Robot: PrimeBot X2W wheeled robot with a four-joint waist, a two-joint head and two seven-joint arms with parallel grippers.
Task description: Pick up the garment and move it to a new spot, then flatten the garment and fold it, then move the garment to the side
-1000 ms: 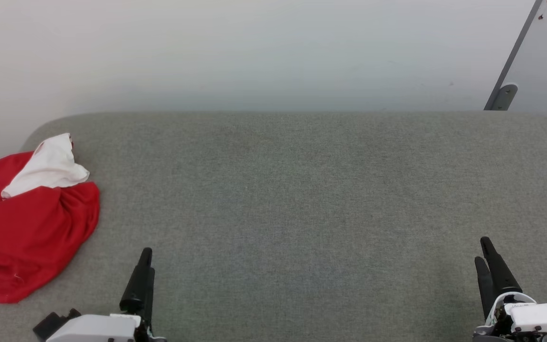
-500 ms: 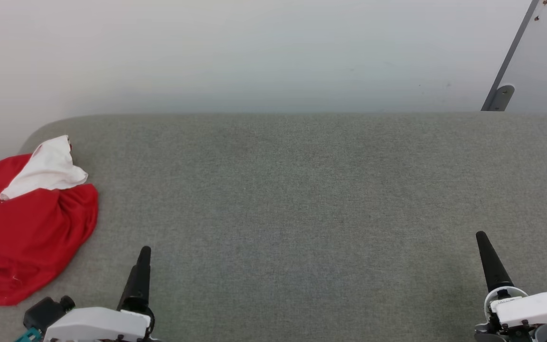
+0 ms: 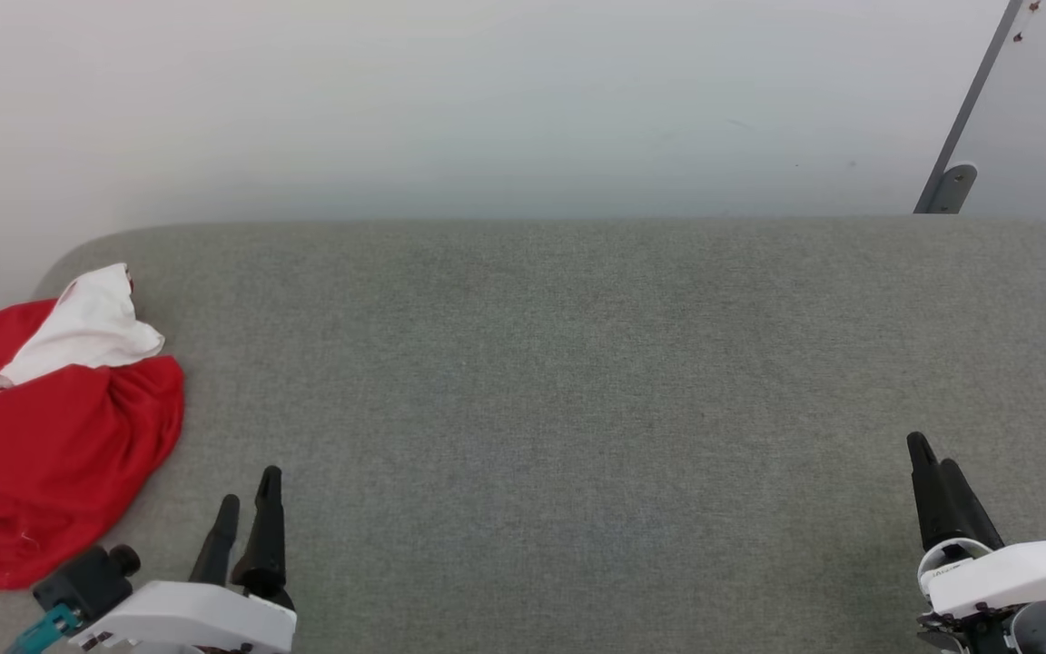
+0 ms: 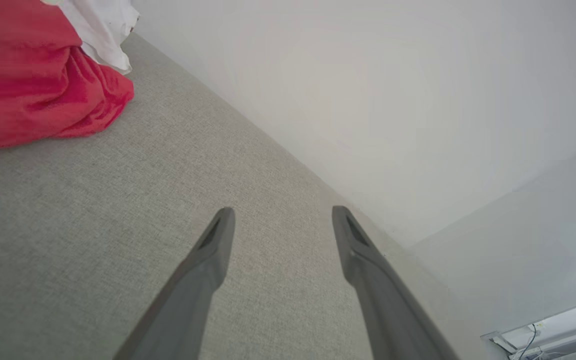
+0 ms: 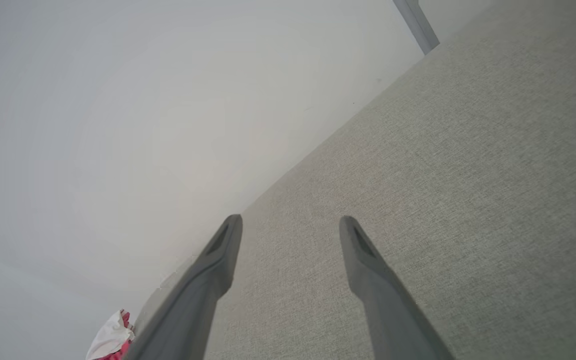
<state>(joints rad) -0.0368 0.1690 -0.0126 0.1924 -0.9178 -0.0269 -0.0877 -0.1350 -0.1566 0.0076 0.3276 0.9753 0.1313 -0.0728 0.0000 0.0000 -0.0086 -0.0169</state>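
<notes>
A grey cloth-topped table (image 3: 523, 381) stood against a plain pale wall (image 3: 487, 109). The garment (image 3: 51, 436) lay crumpled at the table's far left, red cloth bunched under a white sleeve, and part of it ran off the left edge of the head view. Whether that part hung over the table's edge could not be told.

Just right of the garment and nearer the robot, the left gripper (image 3: 251, 486) hung above bare cloth. Its jaws were wide apart and empty, as the left wrist view confirmed (image 4: 283, 210), with the garment (image 4: 28, 85) up and to its left. Well to the right of the garment, across the bare table, the right gripper (image 3: 932, 452) was also spread wide and empty (image 5: 290, 217). A grey post (image 3: 959, 136) stood at the wall beyond the right gripper.

The step in hand appeared to be the first pick-up, not yet begun. The left arm looked best placed for it. The raised red fold on the garment's right side seemed the surest hold. The jaws would have needed to come down spread and close on several layers at once. Lifting the heap clear before carrying it right of where it lay seemed wise. Dragged low, the soft jersey could have snagged on the table's cloth or slipped free.
</notes>
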